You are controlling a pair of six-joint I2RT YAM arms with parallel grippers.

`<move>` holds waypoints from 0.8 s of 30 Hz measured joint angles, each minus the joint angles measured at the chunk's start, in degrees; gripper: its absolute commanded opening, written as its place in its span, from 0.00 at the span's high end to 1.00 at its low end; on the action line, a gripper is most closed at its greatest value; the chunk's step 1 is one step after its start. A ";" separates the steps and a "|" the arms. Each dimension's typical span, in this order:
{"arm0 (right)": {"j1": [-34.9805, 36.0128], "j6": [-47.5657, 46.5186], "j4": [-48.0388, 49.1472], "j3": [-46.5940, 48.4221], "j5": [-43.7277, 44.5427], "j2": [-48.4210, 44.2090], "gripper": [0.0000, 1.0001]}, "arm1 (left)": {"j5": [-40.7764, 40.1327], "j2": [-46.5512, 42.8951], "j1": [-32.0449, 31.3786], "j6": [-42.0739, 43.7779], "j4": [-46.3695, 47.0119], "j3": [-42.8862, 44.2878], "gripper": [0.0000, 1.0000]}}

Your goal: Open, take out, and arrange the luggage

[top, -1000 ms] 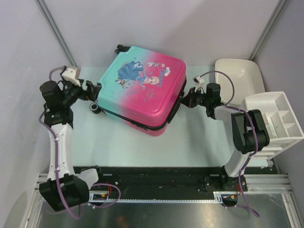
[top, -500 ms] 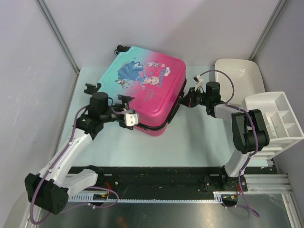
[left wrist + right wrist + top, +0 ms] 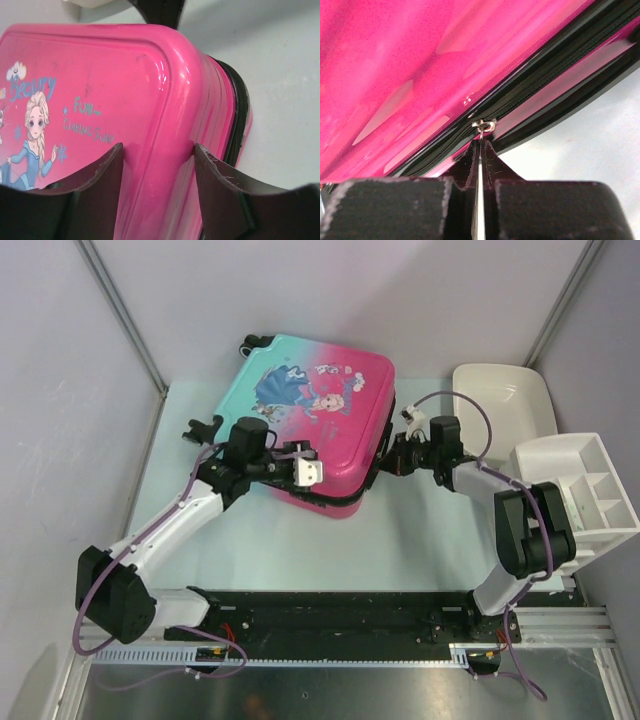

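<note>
The luggage lies flat on the table with its pink-to-teal princess lid facing up. My left gripper is at its near pink edge. In the left wrist view the gripper is open, and its two fingers straddle the rounded pink rim of the luggage, tips against the shell. My right gripper is at the suitcase's right side. In the right wrist view it is shut on the metal zipper pull of the black zipper band across the luggage.
A white tub stands at the back right. A white compartment organiser stands in front of it by the right wall. The suitcase wheels stick out on its left and back. Grey walls enclose the table on three sides.
My left arm has swung from the suitcase's left side round to its near pink edge, and its jaws have narrowed. The suitcase has shifted slightly to the right. My right gripper still holds the zipper pull.
</note>
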 measured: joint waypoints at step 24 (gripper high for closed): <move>14.69 12.52 1.68 -21.70 26.40 -27.02 1.00 | -6.91 7.15 -5.53 -33.73 11.50 3.82 0.60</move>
